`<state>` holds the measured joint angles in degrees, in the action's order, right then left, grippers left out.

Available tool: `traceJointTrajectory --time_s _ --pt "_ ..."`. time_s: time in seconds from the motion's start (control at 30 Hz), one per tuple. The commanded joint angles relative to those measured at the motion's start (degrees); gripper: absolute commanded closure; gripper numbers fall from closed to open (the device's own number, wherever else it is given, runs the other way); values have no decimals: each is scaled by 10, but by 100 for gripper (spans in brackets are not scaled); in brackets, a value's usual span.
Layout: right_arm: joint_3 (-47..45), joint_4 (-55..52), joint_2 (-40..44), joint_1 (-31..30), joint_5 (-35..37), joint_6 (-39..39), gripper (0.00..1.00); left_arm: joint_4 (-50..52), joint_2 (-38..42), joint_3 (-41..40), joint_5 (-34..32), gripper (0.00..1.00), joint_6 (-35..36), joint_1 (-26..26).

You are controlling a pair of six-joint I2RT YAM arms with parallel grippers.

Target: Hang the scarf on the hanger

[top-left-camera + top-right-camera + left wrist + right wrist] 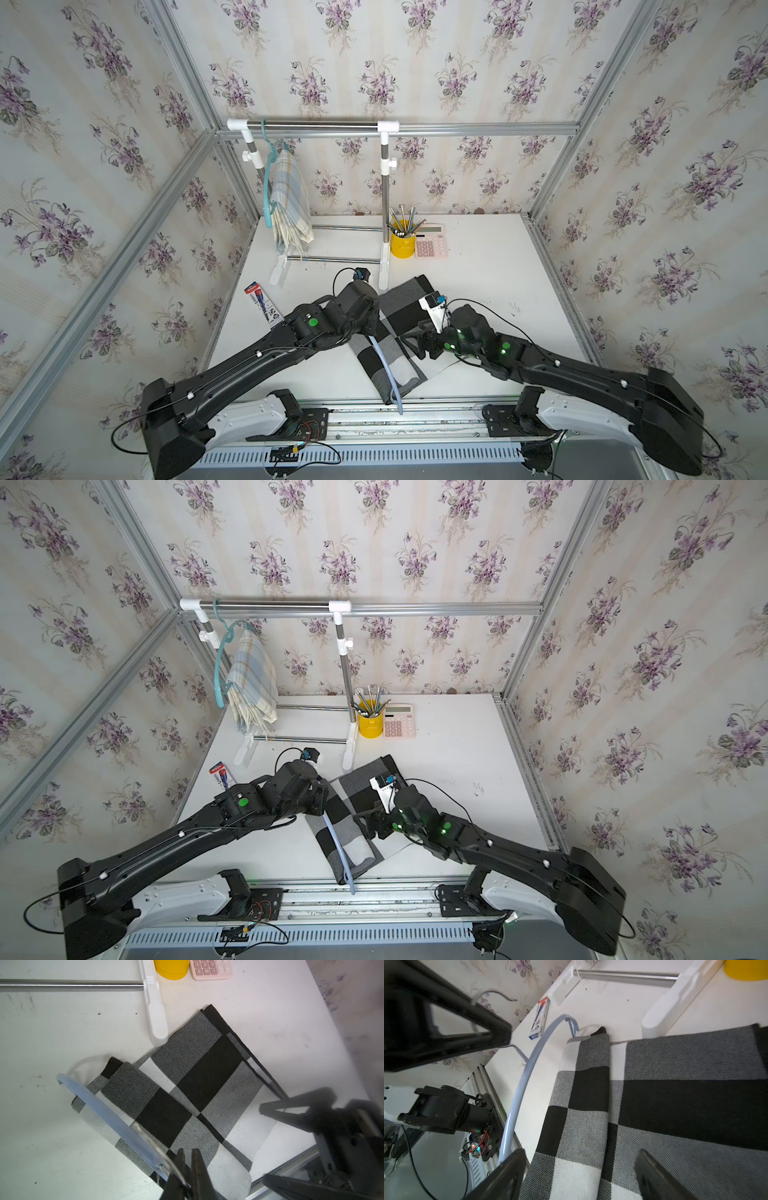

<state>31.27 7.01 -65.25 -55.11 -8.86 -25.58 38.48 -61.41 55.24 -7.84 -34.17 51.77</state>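
A black, grey and white checked scarf (399,309) (361,779) (187,1088) (654,1105) lies on the white table (498,270), with one end folded back over itself. Across that folded end runs the curved arm of a pale blue hanger (386,370) (337,850) (108,1111) (517,1093). My left gripper (368,328) (188,1151) is shut on the hanger. Whether any part of the hanger runs inside the fold is hidden. My right gripper (419,345) (376,825) (580,1153) hangs open well above the scarf, with one finger on each side of the folded strip.
A clothes rack (311,124) stands at the back left, and its white foot (384,270) is next to the scarf's far edge. A teal hanger with a pale plaid cloth (291,199) hangs on it. Nearby are a yellow pencil cup (402,245), a pink calculator (431,243) and a pen packet (262,303).
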Motion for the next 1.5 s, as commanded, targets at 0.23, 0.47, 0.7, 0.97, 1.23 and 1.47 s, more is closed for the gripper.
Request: traceJointTrajectory --time_s 0.23,0.47,0.7,0.97,1.23,1.47 --pt "103 10 -222 6 -90 -27 16 14 113 -29 42 100 32 1" --pt "98 73 -263 26 -147 -57 16 69 128 -9 5 100 8 1" --pt "89 123 -276 33 -193 -82 16 91 122 33 -11 100 15 1" --pt "48 210 -277 49 -210 -132 16 108 105 85 -18 100 41 1" --pt "0 408 -309 62 -306 -208 13 130 74 140 -14 100 64 1" --pt "-12 542 -358 64 -357 -269 23 124 77 137 -9 100 63 1"
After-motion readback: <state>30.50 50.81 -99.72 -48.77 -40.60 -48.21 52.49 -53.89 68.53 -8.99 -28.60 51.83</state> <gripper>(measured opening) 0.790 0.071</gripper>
